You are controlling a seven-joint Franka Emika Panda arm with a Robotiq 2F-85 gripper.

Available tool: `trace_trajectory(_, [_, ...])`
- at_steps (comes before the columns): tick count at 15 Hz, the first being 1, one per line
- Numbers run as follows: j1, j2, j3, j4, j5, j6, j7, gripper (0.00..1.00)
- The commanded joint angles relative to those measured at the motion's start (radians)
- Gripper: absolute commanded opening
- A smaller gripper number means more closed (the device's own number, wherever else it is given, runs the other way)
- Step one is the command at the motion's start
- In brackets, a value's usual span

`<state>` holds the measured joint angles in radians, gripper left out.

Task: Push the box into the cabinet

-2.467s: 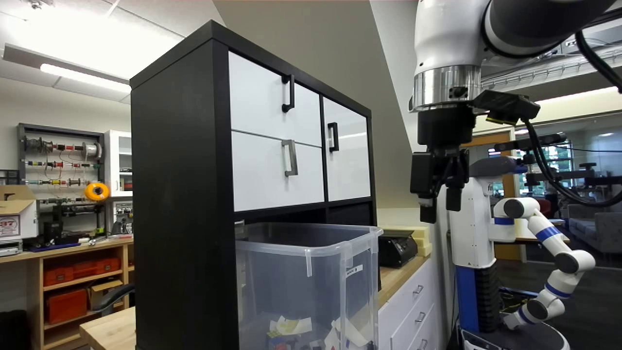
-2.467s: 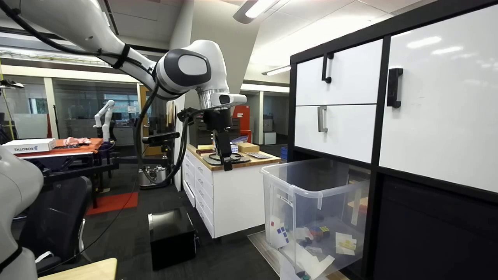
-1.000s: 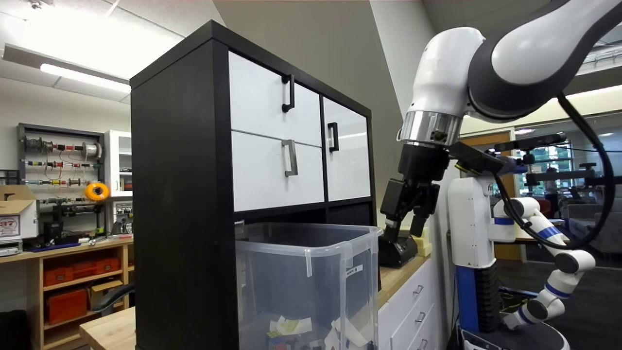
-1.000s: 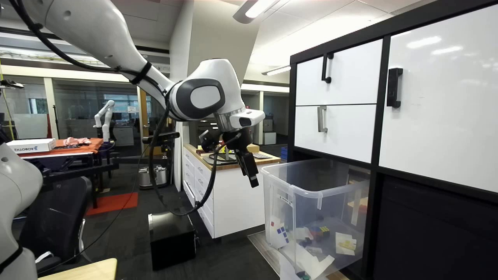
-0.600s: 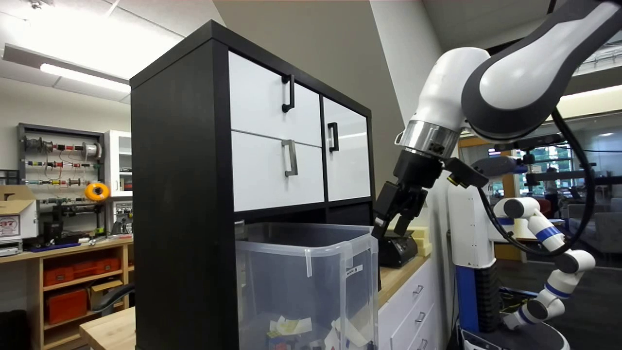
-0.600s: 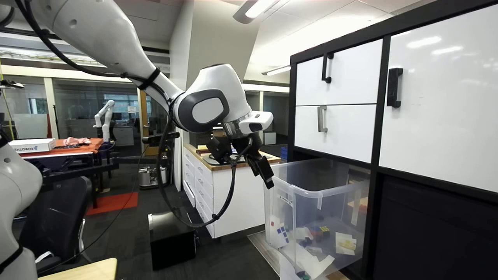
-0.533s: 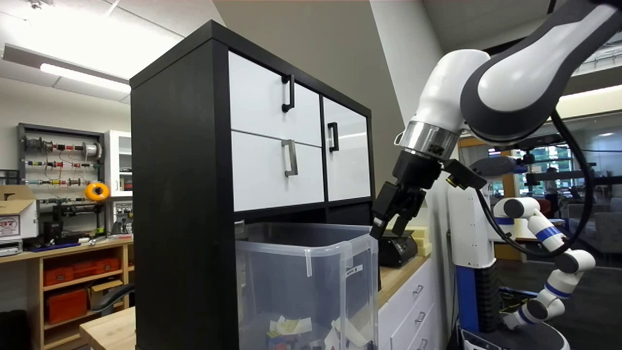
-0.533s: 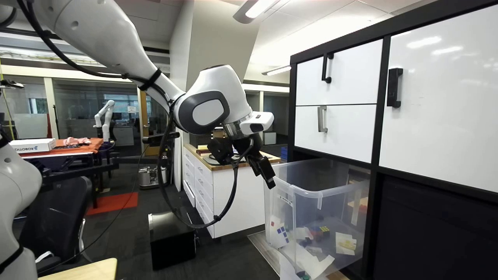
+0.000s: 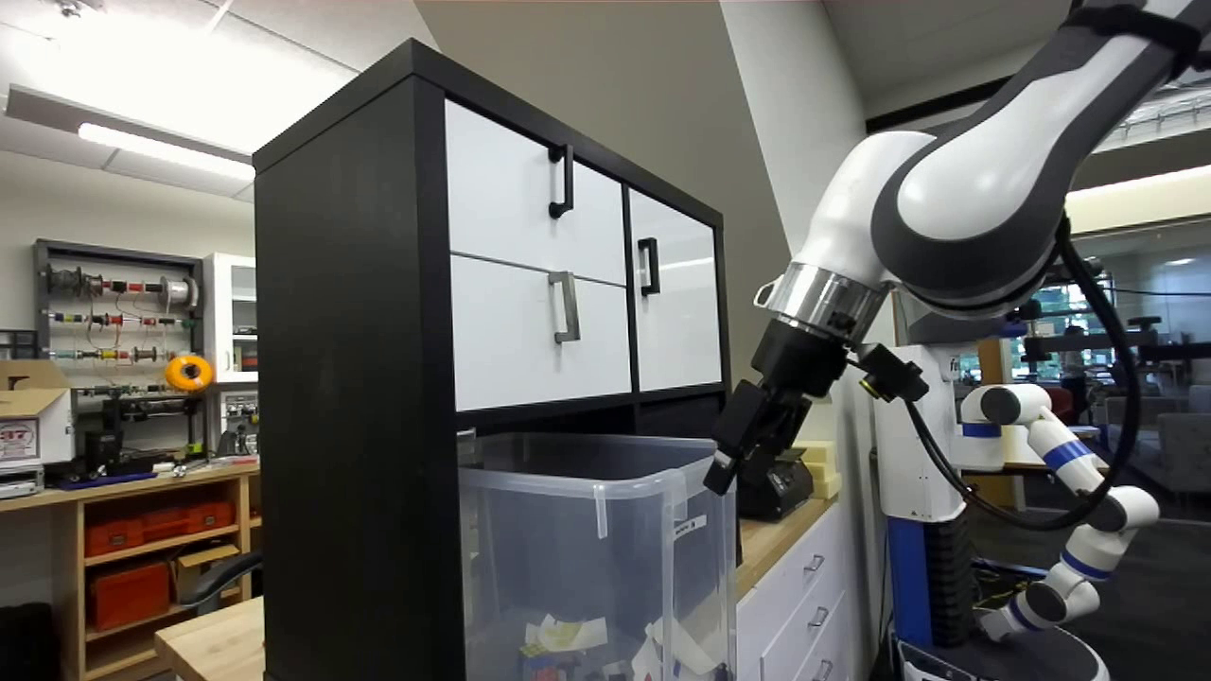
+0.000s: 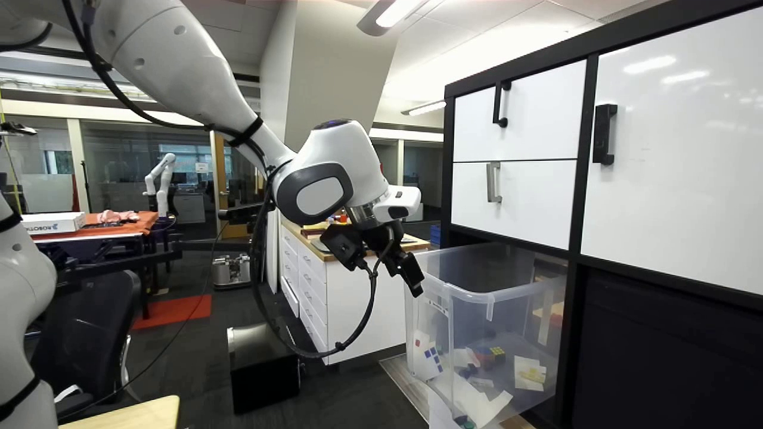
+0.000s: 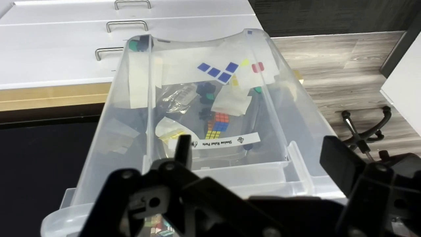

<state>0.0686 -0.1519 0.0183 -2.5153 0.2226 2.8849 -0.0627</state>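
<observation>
Gripper (image 11: pixel 258 158), fingers spread wide, clear bin (image 9: pixel 587 549) just beyond their tips, contact unclear

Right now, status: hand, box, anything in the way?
Hand open by outer end of box, contact unclear. Box sticks out of cabinet. No obstruction visible between hand and box.

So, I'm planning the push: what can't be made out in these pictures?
Large clear plastic storage bin: base cut off by the lower edge in an exterior view.
Tall black-framed cabinet with white fronts: one end cut off by the right edge in an exterior view.
White printed label: too small to read in both exterior views.
Black two-finger gripper: contact with the bin unclear; they overlap in every view.
</observation>
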Motion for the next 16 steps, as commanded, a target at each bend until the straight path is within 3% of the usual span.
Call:
trace_trajectory(1, [0.029, 0.04, -0.024, 0.005, 0.078, 0.054, -0.095, 0.96])
trace_trajectory(2, [0.032, 0.052, -0.026, 0.011, 0.098, 0.061, -0.117, 0.73])
trace_trajectory(4, [0.031, 0.083, -0.029, 0.028, 0.14, 0.079, -0.156, 0.68])
trace_trajectory(13, [0.009, 0.226, -0.002, 0.163, 0.373, 0.157, -0.328, 0.08])
trace_trajectory(16, [0.002, 0.265, 0.006, 0.209, 0.414, 0.164, -0.364, 0.0])
